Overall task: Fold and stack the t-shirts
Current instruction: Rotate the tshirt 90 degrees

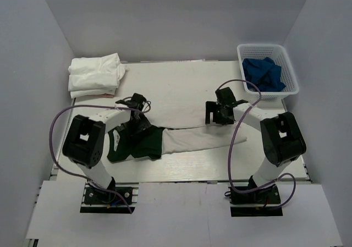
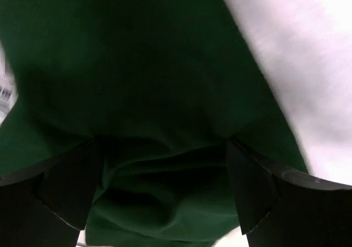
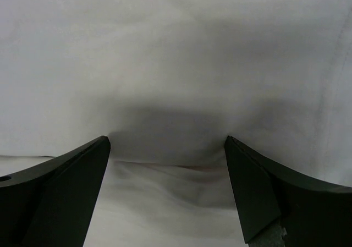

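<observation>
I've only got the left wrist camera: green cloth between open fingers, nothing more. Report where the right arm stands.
Observer: The right gripper hovers over the same shirt, above its white part, fingers open and holding nothing.
Operator: Now locate the finished pile for me.
Observer: The folded white t-shirts sit stacked at the far left, clear of both arms.
</observation>
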Available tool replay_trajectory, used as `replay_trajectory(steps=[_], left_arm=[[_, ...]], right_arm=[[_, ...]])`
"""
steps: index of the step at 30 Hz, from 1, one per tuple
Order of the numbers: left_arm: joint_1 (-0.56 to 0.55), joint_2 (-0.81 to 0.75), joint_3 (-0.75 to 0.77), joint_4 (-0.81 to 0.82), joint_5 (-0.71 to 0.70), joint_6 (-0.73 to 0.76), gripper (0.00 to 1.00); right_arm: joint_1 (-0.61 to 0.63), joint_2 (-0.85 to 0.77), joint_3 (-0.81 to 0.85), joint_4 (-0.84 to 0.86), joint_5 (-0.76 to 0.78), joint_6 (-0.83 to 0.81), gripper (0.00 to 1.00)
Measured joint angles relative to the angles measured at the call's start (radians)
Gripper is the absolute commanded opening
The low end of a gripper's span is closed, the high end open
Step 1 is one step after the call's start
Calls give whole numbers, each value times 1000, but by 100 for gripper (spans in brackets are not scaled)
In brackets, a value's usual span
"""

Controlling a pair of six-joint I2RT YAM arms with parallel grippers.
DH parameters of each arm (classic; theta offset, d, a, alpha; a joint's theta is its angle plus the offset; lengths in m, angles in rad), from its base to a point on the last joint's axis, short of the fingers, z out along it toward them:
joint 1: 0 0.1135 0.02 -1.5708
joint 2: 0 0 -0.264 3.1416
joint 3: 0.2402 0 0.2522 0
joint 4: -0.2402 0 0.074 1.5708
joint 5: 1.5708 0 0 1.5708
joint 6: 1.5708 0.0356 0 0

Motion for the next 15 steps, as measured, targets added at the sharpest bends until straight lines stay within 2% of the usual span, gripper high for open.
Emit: replay_trajectory(steps=[3,5,10,13,15], left_arm=[[25,115,139,-30,36,46,100],[31,232,287,-68,55,87,100],[27,584,835,-171,83,224,100],[27,816,1231,-113,148,316,100],[30,942,1413,54,265,364,100]], right_arm=[[1,-3,-3,2,-12,-1,90],[0,-21,-27,19,-29,1,90],[38,-128,-132,-3,-138,-3,90],[129,-179,-167,-78,-225,-29,90],[202,-186,-169,-129,-293,-64,90]])
